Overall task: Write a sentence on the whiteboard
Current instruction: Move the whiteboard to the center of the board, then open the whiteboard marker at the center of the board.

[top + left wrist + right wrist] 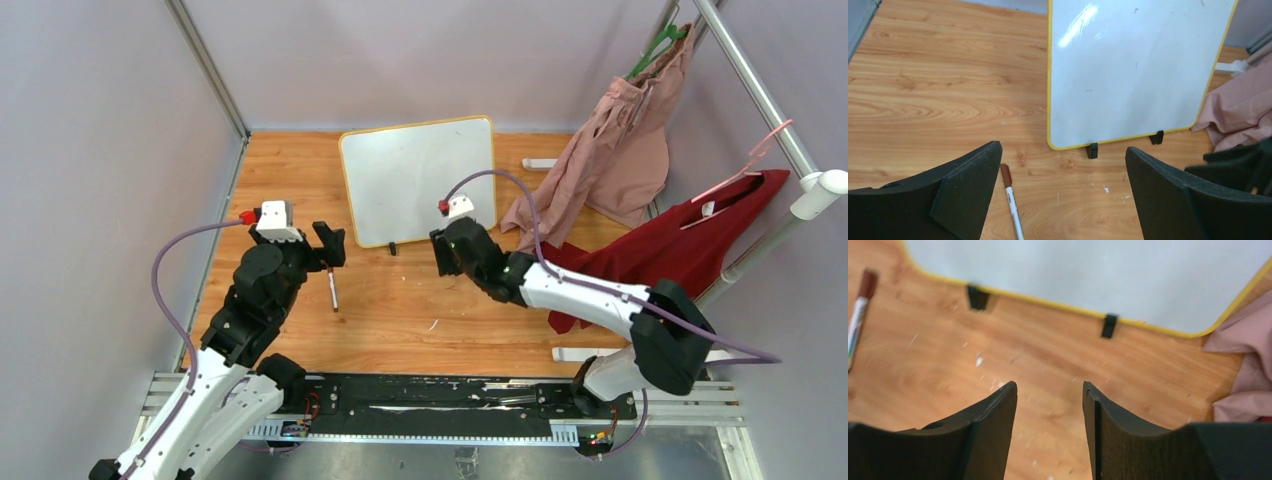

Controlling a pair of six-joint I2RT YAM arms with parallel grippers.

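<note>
The whiteboard leans on two small black feet at the back of the wooden table, its yellow frame showing in the left wrist view and the right wrist view. Its face is bare apart from a few faint specks; no sentence is in view. A white marker with a reddish-brown cap lies flat on the table in front of the board's left corner. My left gripper hovers well above it, jaws wide open, the marker beside the left finger. My right gripper stands open and empty before the board's right foot.
A pink garment hangs from a rail at the back right, with a red garment draped below it onto the table. A small white piece lies to the right of the board and a white bar near the right arm's base. Grey walls enclose the table.
</note>
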